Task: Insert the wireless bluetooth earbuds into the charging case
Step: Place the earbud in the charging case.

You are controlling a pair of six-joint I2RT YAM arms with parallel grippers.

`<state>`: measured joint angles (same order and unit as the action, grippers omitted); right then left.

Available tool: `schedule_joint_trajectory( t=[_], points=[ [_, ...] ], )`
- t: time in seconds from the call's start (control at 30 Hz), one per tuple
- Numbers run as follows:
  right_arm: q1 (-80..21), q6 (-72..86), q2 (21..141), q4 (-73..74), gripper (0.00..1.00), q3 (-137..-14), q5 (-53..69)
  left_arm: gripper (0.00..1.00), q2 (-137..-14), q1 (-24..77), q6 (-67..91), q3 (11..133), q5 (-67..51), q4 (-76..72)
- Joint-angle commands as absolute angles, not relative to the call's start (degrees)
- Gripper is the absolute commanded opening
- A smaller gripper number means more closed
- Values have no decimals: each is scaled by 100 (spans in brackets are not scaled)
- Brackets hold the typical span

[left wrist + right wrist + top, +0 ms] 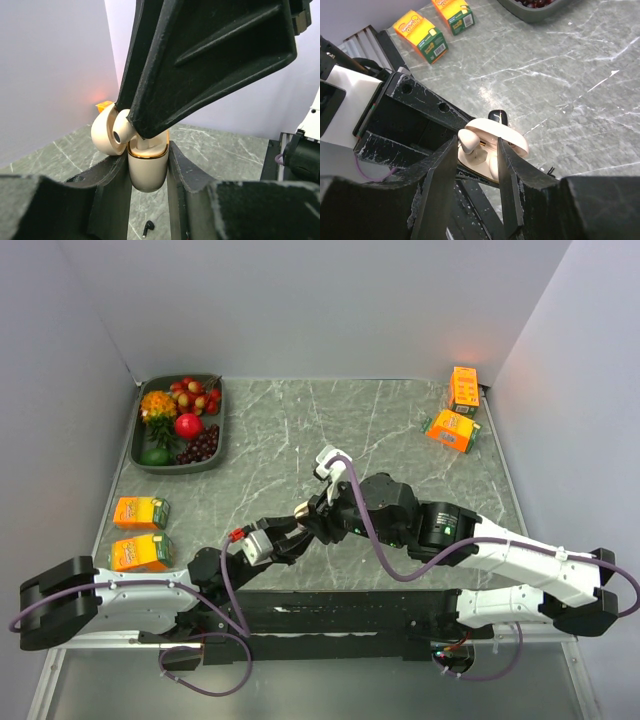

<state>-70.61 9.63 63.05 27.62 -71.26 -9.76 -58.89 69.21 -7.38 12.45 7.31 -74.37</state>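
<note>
One case (507, 134) pinched tight in the left hand (148, 162), right hand (477, 150) spread just above, earbud (147, 228) on counter (220, 145).

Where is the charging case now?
In the left wrist view, the charging case is clamped in the left gripper, just under the right gripper.

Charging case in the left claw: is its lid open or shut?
Open: the lid of the charging case stands swung back off the body, and the right wrist view shows its inside.
</note>
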Motion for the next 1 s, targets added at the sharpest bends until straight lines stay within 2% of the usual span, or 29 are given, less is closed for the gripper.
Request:
schedule_joint_trajectory(
  t=[0.0, 0.2, 0.33, 0.5, 0.53, 0.97],
  points=[
    [-7023, 1055, 6363, 2663, 45, -7479, -1099, 1, -5968, 6987, -861, 1389, 782, -7928],
    [-7022, 1063, 6442, 2698, 43, -7532, -1125, 1, -5977, 6996, -888, 1424, 791, -7840],
    [-7022, 1063, 6512, 2742, 33, -7602, -1134, 1, -5985, 7005, -932, 1450, 852, -7778],
    [-7014, 1125, 6662, 2909, 28, -7699, -1204, 1, -6003, 7022, -923, 1415, 896, -7848],
    [-7022, 1142, 6671, 2927, 23, -7725, -1213, 1, -6003, 7031, -923, 1415, 914, -7857],
    [-7022, 1467, 6899, 3427, 0, -7980, -1520, 1, -5994, 7093, -1133, 1371, 1274, -7998]
  ],
)
